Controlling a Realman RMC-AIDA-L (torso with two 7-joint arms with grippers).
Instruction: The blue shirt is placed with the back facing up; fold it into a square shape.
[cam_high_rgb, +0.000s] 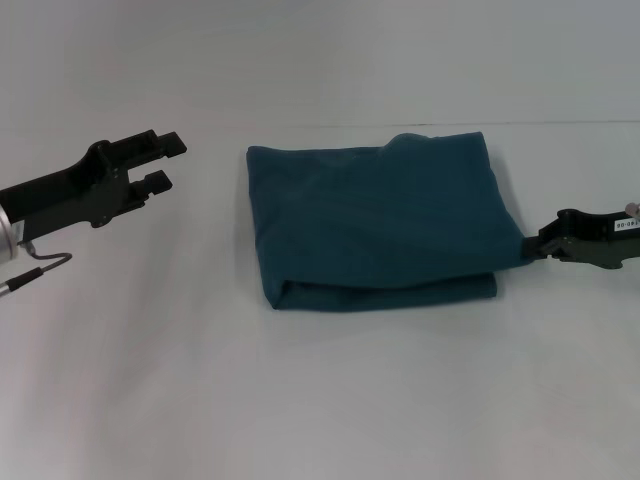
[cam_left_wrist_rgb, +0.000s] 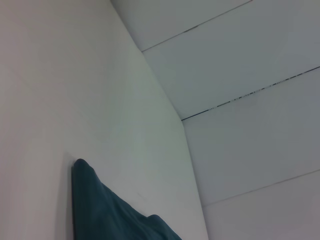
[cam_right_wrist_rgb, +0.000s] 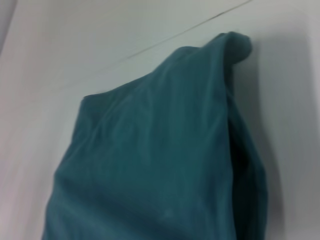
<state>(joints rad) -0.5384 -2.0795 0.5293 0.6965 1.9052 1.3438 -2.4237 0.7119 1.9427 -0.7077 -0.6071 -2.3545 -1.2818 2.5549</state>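
**Shirt folded to a wide rectangle, right gripper pinching its corner**

The blue shirt (cam_high_rgb: 375, 220) is lying folded in the middle of the white table (cam_high_rgb: 320, 400), and it is looking like a wide rectangle now, a plain teal block with no lettering showing. Its layers are stacking up along the edge nearest the robot, where a lower layer is peeking out beneath the top one. The far edge is carrying a small bump of bunched cloth, slightly toward the robot's right of the shirt's centre.

Over on the shirt's right side, the right gripper (cam_high_rgb: 535, 248) is sitting low at the near right corner, and its fingertips are clamped on a small tab of the fabric there (that corner is being drawn out into a little point toward the gripper). The right wrist view is filling up with the shirt (cam_right_wrist_rgb: 160, 165) at close range, showing soft creases across the top layer and a dark gap between layers down one side, with the rolled lump of cloth at the far end.

On the shirt's left side, the left gripper (cam_high_rgb: 168, 162) is hovering well apart from the cloth, raised off the table, its two black fingers spread with a clear gap between them and nothing in between. The left wrist view is catching only a corner of the shirt (cam_left_wrist_rgb: 105, 215) against the white table (cam_left_wrist_rgb: 75, 75), with a panelled white wall (cam_left_wrist_rgb: 250, 100) behind.
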